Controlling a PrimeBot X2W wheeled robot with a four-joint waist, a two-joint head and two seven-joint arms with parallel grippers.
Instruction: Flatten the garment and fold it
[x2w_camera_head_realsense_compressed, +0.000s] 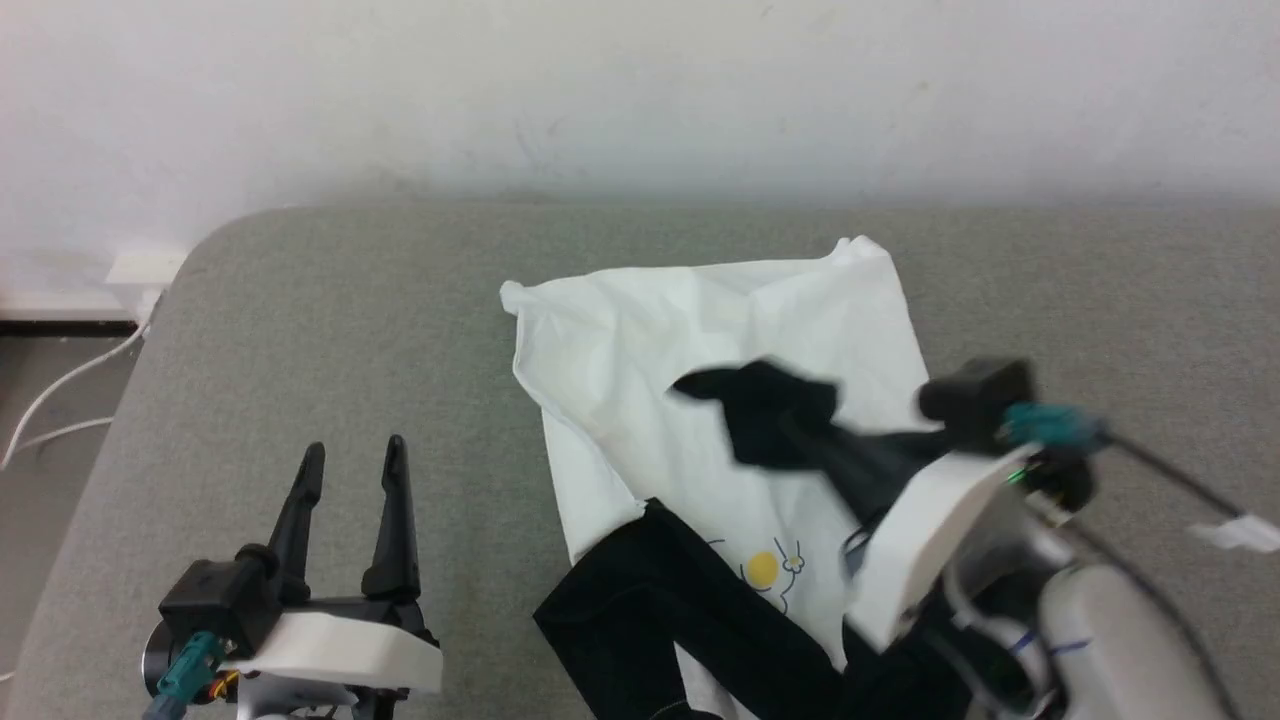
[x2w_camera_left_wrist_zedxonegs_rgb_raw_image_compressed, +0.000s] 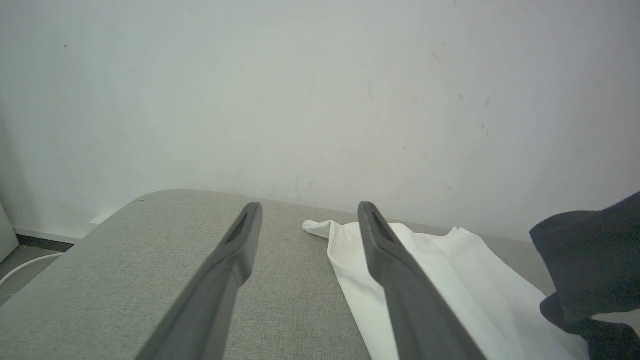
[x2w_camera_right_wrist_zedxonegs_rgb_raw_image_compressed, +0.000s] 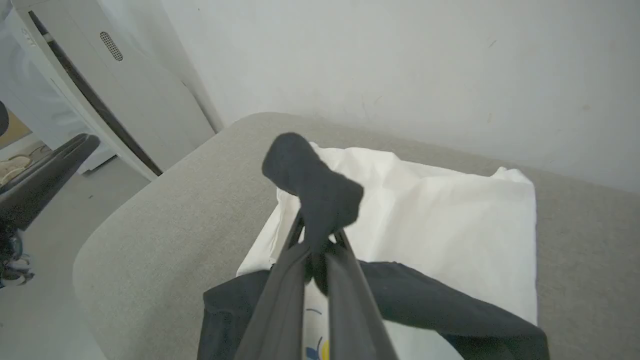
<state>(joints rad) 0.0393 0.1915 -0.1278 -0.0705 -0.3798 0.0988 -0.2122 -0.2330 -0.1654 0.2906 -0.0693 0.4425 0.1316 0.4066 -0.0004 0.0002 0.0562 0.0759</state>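
Note:
The garment, a white T-shirt with black sleeves and a small yellow-and-blue chest graphic, lies rumpled on the grey cushioned surface. My right gripper is shut on a black sleeve and holds it up over the white body; the right wrist view shows the sleeve pinched between the fingers. The other black sleeve lies flat at the near edge. My left gripper stands open to the garment's left, apart from it, and its wrist view shows the white hem past the right finger.
A white wall closes off the far side of the surface. Floor with white cables lies off the rounded left edge. A pale cabinet stands beyond that edge. Bare grey cushion spreads left and right of the garment.

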